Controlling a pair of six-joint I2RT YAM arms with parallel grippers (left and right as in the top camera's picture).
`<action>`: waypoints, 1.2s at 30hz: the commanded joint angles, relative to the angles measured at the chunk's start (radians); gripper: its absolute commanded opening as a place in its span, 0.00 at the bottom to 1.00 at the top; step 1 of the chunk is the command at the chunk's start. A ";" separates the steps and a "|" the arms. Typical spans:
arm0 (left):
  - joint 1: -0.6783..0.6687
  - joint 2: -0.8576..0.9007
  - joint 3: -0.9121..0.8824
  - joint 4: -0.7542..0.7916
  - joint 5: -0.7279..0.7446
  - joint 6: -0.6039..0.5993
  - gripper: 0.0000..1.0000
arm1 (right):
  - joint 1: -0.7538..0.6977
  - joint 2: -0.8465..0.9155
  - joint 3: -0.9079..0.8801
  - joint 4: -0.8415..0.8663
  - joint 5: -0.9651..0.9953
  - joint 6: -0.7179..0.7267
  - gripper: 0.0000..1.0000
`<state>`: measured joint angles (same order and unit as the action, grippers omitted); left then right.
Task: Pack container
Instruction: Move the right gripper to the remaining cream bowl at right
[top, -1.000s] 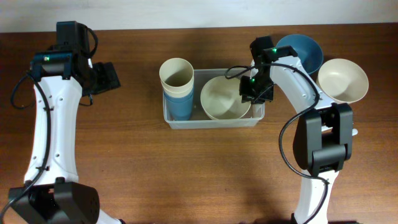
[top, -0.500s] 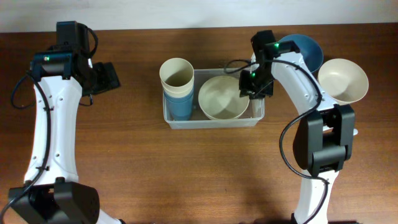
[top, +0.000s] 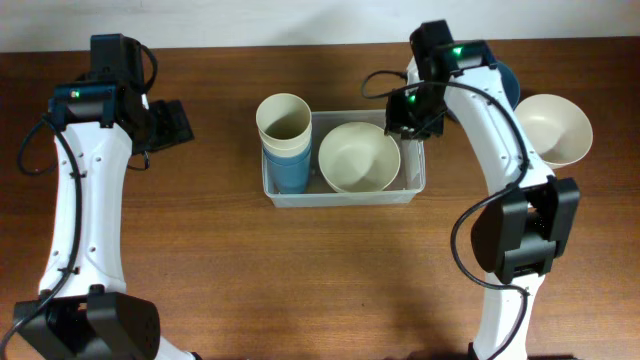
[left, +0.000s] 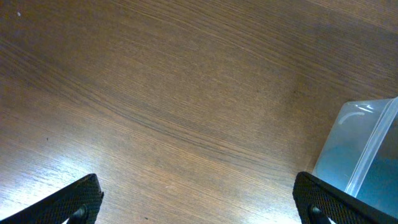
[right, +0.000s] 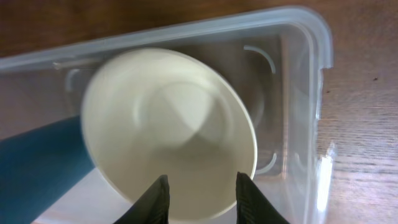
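The container (top: 340, 198) sits mid-table toward the back edge; a cup stack (top: 284, 125) fills its left end and the packed bowl (top: 360, 157) lies in its right half, a bit crooked from what I can see. The right gripper (top: 405, 118) hangs over the container's back right corner; jaws slightly parted, nothing pinched between them, the bowl's rim just below the fingertips (right: 158, 193) in the wrist view. Looks to me like the drop-off is done and this is the getaway; I'd go straight up first so a finger doesn't hook the rim, then swing out. The loose cream bowl (top: 552, 128) and the blue bowl (top: 508, 88) wait near the table's (top: 300, 280) back right corner; nest them into the packed bowl, don't wedge them beside it. The left gripper (top: 175, 122) is spread wide over bare wood on the left, holding nothing; it could steady the container's left end if it slides.
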<state>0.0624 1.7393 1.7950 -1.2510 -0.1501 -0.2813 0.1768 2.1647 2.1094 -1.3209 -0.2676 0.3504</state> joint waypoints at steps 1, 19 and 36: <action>0.004 0.000 -0.011 0.002 -0.004 -0.010 1.00 | -0.031 0.000 0.145 -0.048 0.001 -0.013 0.31; 0.004 0.000 -0.011 0.002 -0.004 -0.010 1.00 | -0.510 0.002 0.323 -0.340 0.234 0.010 0.89; 0.004 0.000 -0.011 0.002 -0.004 -0.010 1.00 | -0.691 0.002 -0.058 -0.053 0.269 0.115 0.99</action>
<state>0.0624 1.7393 1.7947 -1.2510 -0.1501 -0.2813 -0.5102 2.1777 2.0567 -1.3972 -0.0074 0.4500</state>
